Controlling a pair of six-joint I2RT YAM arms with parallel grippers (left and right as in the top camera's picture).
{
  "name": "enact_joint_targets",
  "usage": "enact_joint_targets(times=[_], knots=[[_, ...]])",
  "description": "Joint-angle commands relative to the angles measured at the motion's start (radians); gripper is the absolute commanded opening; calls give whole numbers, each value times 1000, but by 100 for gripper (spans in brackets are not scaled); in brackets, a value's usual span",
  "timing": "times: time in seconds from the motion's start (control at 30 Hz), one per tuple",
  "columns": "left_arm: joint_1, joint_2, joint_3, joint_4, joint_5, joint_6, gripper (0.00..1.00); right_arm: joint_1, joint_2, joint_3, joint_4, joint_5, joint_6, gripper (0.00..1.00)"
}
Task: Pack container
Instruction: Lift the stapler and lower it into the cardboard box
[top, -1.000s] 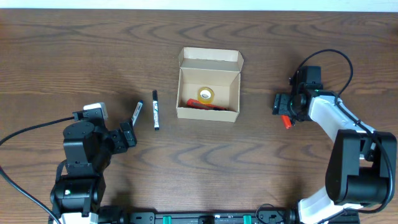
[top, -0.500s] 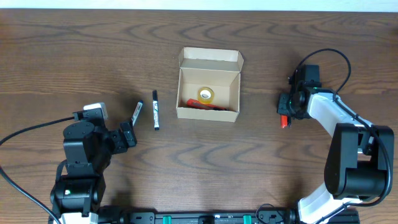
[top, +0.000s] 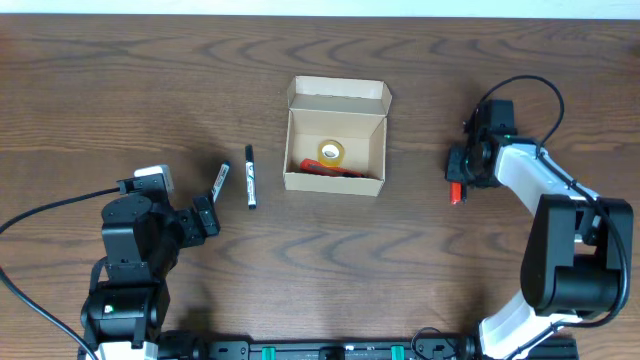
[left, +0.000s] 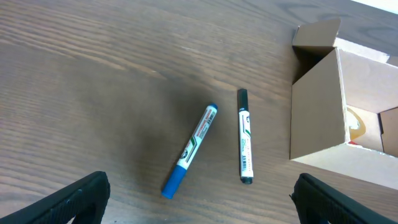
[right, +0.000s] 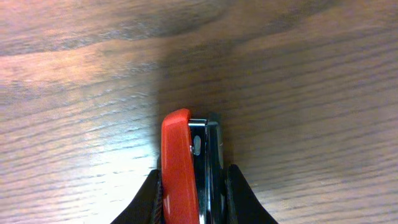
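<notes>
Comparing with the view a second ago, the right gripper (top: 456, 186) has turned at the wrist and now shows a narrower profile from overhead. It has shifted slightly toward 9 o'clock. Its fingers are clamped on a red stapler (right: 180, 163), whose red top and metal body show between them in the right wrist view. The stapler is low over the table (top: 100, 80); whether it touches cannot be told.

The left gripper (top: 207, 215) has not moved, and its fingers stand wide apart with nothing between them.

The cardboard box (top: 335, 182) is unchanged near the table's centre. It lies at 9 o'clock of the right gripper and well apart from it. Its flap lid is open toward 12 o'clock. Inside it are a roll of tape (top: 331, 152) and a red item (top: 325, 168) along the 6 o'clock wall.

A black marker (top: 250, 177) lies at 9 o'clock of the box, and a blue marker (left: 189, 151) lies just beyond it. The two markers are apart.

The table surface is dark brown wood grain. A pale strip runs along its 12 o'clock edge.
</notes>
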Motion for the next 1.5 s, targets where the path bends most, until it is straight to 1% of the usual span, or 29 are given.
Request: enact_joint_targets(times=[0.0,0.23,0.27,0.4,0.53,0.6,0.77,0.93,1.1,1.33,1.47], knots=[[-3,-1,23,-2,3,18,95,3,-16,123,-37,-72,-13,1],[-3,-1,23,-2,2,18,95,77,-66,433,-190,-229,-225,1],[-3,-1,23,-2,2,18,95,92,-66,476,-212,-257,-270,1],[-3,-1,23,-1,0,18,95,181,-66,612,-306,-350,-553,1],[-3,-1,23,-2,-4,18,95,299,-65,682,-417,-280,-773,1],[-3,-1,23,-1,-4,18,95,353,-65,685,-430,-207,-846,1],[-3,-1,23,-1,-4,18,95,456,-64,685,-441,-43,-946,1],[-3,-1,23,-2,-4,18,95,514,-58,685,-433,-35,-1048,1],[-3,-1,23,-1,-5,19,95,546,-6,685,-424,-45,-1066,1],[-3,-1,23,-2,-5,29,95,579,143,685,-411,-68,-1069,1],[-3,-1,23,-2,-5,41,95,595,200,685,-390,-72,-1067,1]])
